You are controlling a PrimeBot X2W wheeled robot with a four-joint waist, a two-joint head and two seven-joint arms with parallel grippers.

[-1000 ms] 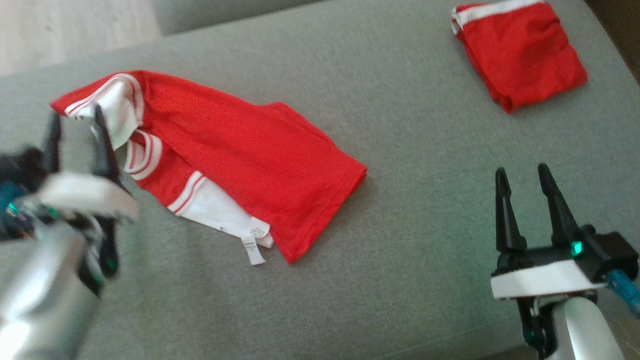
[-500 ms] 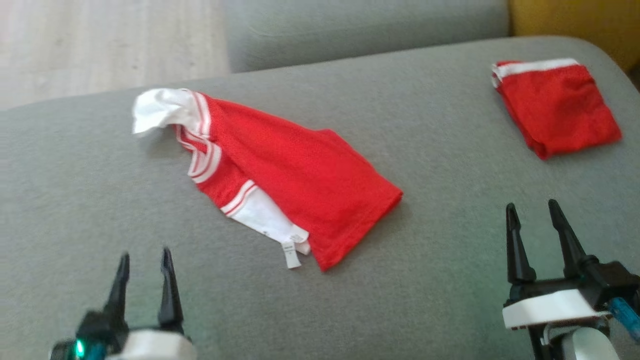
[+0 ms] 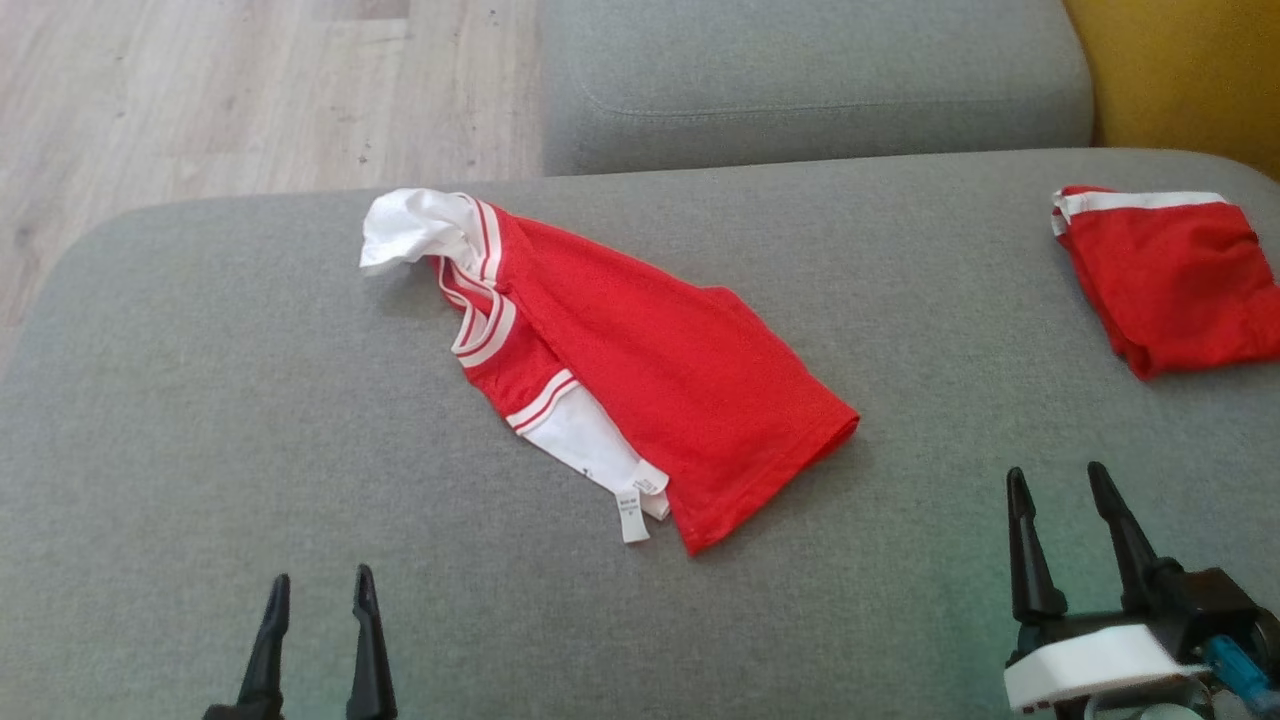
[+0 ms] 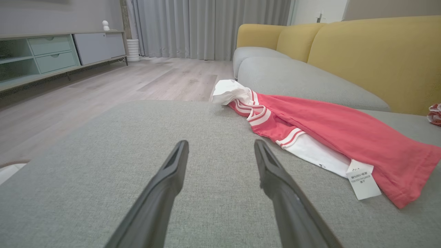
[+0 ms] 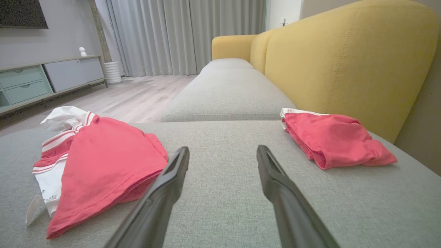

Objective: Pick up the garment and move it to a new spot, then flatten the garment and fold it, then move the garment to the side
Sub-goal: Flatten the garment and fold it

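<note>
A red garment [image 3: 650, 370] with white trim and a white label lies loosely folded on the grey sofa seat [image 3: 250, 400], one white corner bunched up at its far left end. The left wrist view has the garment [image 4: 330, 134] ahead to the right; the right wrist view has it [image 5: 103, 162] at the left. My left gripper [image 3: 318, 582] stands open near the seat's front edge, apart from the garment, nothing between its fingers. Low at the right, my right gripper [image 3: 1057, 475] is open and holds nothing.
A second red garment [image 3: 1170, 275], folded small, lies at the seat's far right, also the folded piece [image 5: 330, 141] in the right wrist view. A yellow backrest [image 5: 344, 62] rises at the right. Another grey seat cushion [image 3: 810, 85] lies beyond, wooden floor [image 3: 200, 100] to the left.
The head camera has tilted up, so the whole picture shifted. My left gripper moved away from the garment's far left corner and drew back to the front edge; that corner now lies bunched.
</note>
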